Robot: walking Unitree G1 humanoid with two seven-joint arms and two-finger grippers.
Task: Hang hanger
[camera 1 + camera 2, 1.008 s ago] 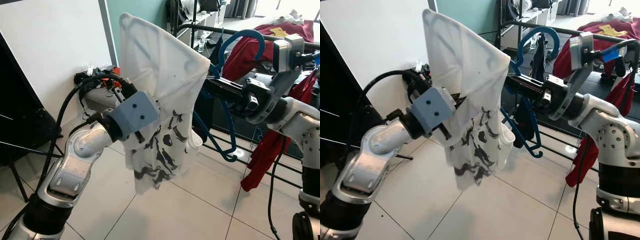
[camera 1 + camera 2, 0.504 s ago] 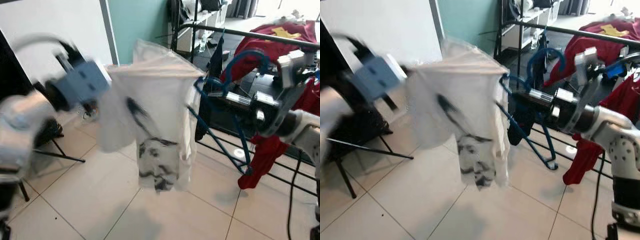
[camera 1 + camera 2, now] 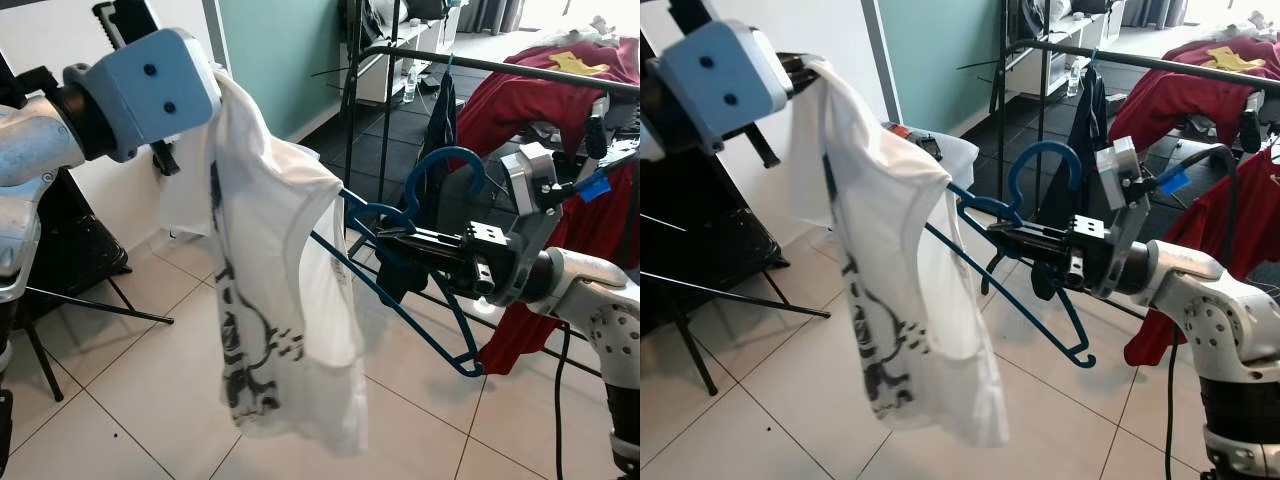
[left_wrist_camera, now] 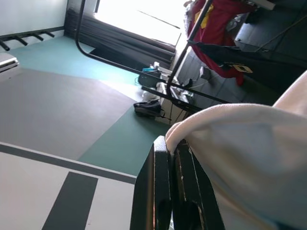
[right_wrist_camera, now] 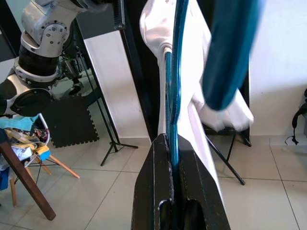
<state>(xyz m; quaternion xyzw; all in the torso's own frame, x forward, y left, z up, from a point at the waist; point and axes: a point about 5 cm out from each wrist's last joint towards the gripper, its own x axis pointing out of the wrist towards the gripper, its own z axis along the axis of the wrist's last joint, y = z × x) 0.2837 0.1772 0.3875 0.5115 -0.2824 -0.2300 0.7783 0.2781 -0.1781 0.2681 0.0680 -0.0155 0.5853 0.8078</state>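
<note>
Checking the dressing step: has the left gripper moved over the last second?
Yes. The left gripper, pinching the white shirt, rose up and leftward, judged against the white wall panel.

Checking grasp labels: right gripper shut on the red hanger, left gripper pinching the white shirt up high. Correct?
Not quite: the hanger is blue, not red; the red things are garments on the rack behind. The right eye view shows the colour, and the right wrist view shows the right gripper shut on it. The rest stands: the left gripper pinches the white shirt up high.

Right tool point(image 3: 1002, 236) grips the blue hanger point(image 3: 1025, 290), its arm inside the white shirt point(image 3: 890, 290).
</note>
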